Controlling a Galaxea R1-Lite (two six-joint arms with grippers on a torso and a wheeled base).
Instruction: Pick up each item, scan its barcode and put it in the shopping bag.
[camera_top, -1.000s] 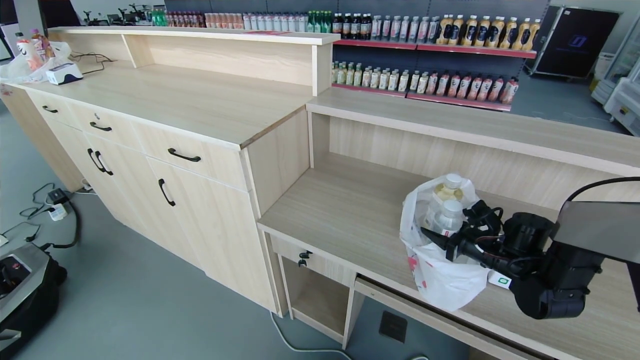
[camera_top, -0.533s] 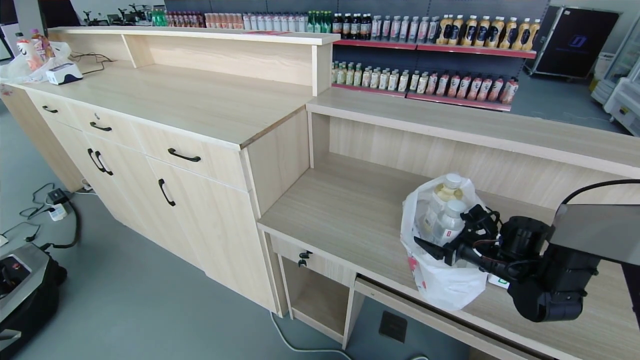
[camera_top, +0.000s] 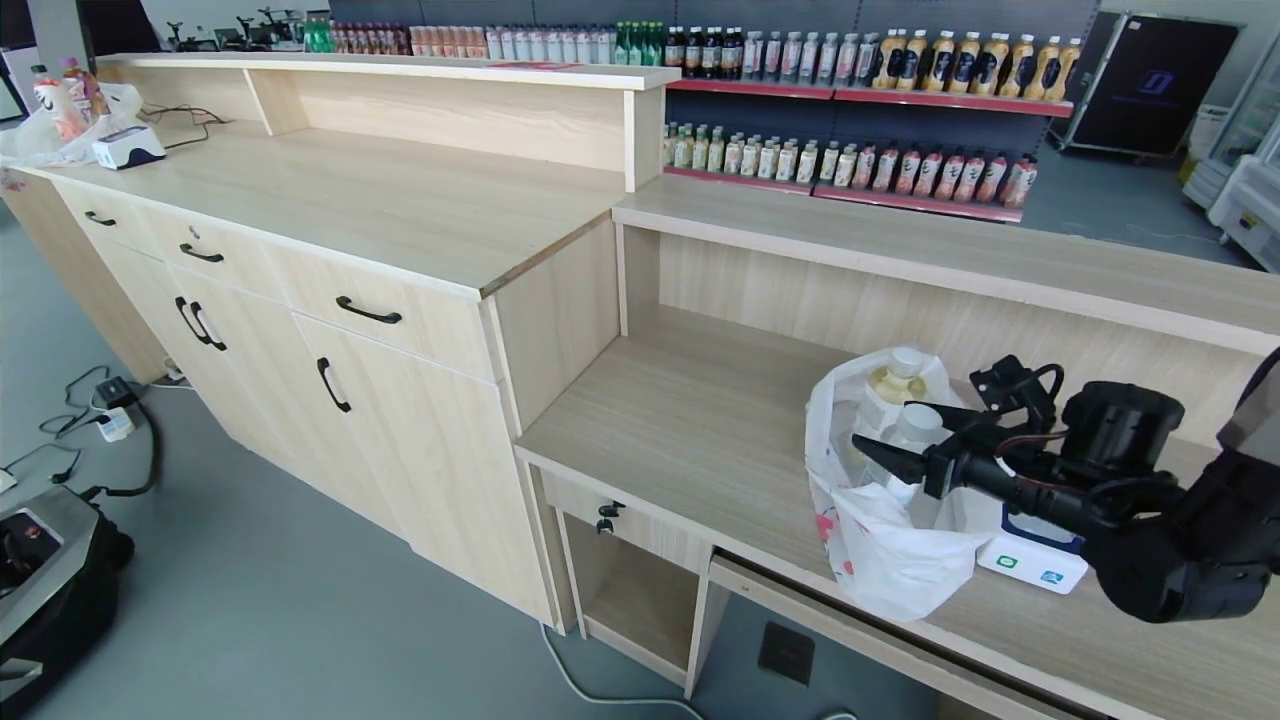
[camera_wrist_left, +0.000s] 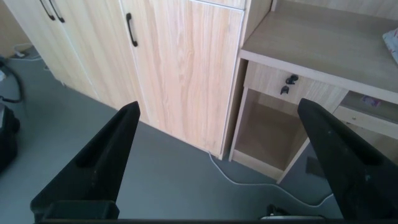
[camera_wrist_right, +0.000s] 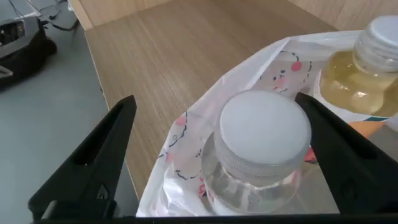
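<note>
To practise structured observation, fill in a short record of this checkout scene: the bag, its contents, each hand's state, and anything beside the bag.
Shopping bag: white, open-topped, standing on the lower counter.
Contents: clear bottle and yellow drink bottle, both upright, white caps.
Right hand: open, at the bag's mouth, over the clear bottle.
Left hand: open, empty, above the floor.
Beside bag: small white box.

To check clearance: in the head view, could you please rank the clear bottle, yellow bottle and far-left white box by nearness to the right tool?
1. Clear bottle, within the open right tool.
2. Yellow bottle, just behind it.
3. White box, far-left counter.
</note>
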